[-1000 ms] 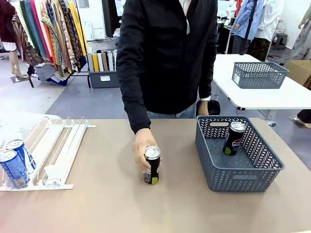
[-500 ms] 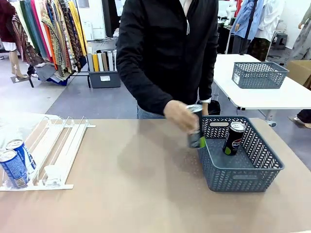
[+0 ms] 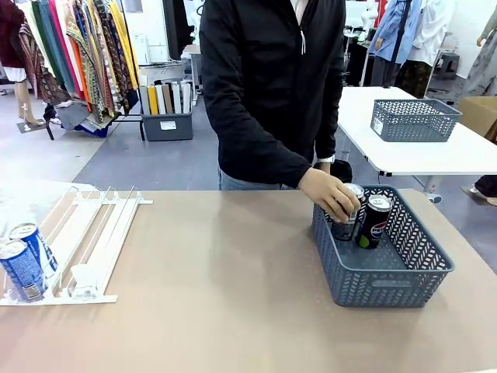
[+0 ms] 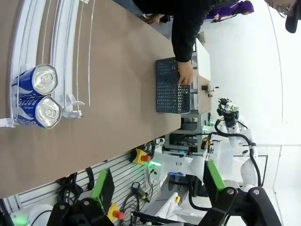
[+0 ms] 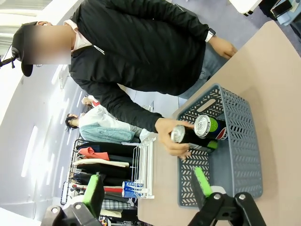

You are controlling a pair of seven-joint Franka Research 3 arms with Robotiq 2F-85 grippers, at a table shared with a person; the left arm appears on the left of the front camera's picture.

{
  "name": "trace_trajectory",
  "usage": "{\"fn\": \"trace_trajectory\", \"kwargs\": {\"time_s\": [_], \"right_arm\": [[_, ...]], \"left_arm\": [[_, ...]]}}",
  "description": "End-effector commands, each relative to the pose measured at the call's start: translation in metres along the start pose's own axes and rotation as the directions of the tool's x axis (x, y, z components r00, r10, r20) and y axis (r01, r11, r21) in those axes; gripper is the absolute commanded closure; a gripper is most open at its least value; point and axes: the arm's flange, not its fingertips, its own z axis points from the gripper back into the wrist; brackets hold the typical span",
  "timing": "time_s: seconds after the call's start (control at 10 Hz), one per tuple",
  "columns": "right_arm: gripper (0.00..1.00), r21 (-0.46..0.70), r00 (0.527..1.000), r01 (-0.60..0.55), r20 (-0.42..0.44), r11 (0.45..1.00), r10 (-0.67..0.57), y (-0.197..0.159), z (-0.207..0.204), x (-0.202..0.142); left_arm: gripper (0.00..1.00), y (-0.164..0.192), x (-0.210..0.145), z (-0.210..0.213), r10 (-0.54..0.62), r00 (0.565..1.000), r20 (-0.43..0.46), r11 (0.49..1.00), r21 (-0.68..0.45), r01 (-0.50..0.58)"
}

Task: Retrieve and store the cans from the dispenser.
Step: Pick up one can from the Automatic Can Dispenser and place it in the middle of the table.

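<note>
Front view: person's hand [image 3: 330, 196] is holding a can [image 3: 346, 224] just inside the grey basket [image 3: 388, 286], right beside the black Pepsi can [image 3: 374, 221] standing there; can't tell if they're touching. Two blue cans [image 3: 22, 272] are sitting at the front stops of the dispenser [image 3: 93, 233], far left on the bench [image 3: 217, 311]. Wrist views: left gripper [image 4: 155, 172] and right gripper [image 5: 148, 183] are both hanging spread wide, pinching nothing. Risks: the held can is probably tipping the Pepsi can if set down too close, and an arm reaching for the basket now is risking the person's sleeve [image 3: 248, 132].
</note>
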Motion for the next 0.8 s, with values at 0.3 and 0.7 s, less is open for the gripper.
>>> {"fn": "trace_trajectory", "kwargs": {"time_s": [0.3, 0.7], "right_arm": [[0.0, 0.025, 1.0, -0.025, 0.018, 0.999, 0.024, 0.001, -0.002, 0.003], [0.0, 0.025, 1.0, -0.025, 0.018, 0.999, 0.024, 0.001, -0.002, 0.003]], "left_arm": [[0.0, 0.003, 0.009, -0.032, -0.007, 0.995, -0.104, 0.968, 0.251, 0.033], [0.0, 0.023, 0.01, -0.103, -0.004, 0.981, -0.194, 0.834, 0.541, 0.111]]}}
